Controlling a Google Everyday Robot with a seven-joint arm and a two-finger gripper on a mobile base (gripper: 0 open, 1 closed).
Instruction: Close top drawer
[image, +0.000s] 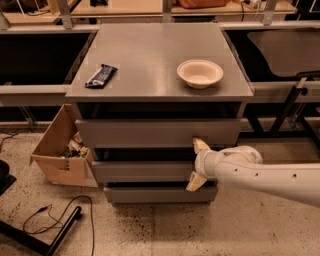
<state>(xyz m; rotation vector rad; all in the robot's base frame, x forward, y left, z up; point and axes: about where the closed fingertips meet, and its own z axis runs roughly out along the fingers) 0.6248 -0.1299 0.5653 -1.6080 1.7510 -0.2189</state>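
Note:
The top drawer (150, 132) is the tallest grey front under the cabinet top, with a dark gap showing above it. It stands a little out from the cabinet. My gripper (198, 164) is in front of the cabinet's right half, just below the top drawer's lower edge. It is open and empty, its fingers spread one above the other. The upper fingertip (200, 146) is at the drawer's bottom edge and the lower one (194, 182) is at the lowest drawer's top edge. My white arm (270, 177) comes in from the right.
A white bowl (200, 73) and a dark snack bar (100, 75) lie on the cabinet top (150, 50). The lowest drawer (150, 194) sits below. An open cardboard box (60, 150) stands on the floor at the left, with a cable (55, 220) in front of it.

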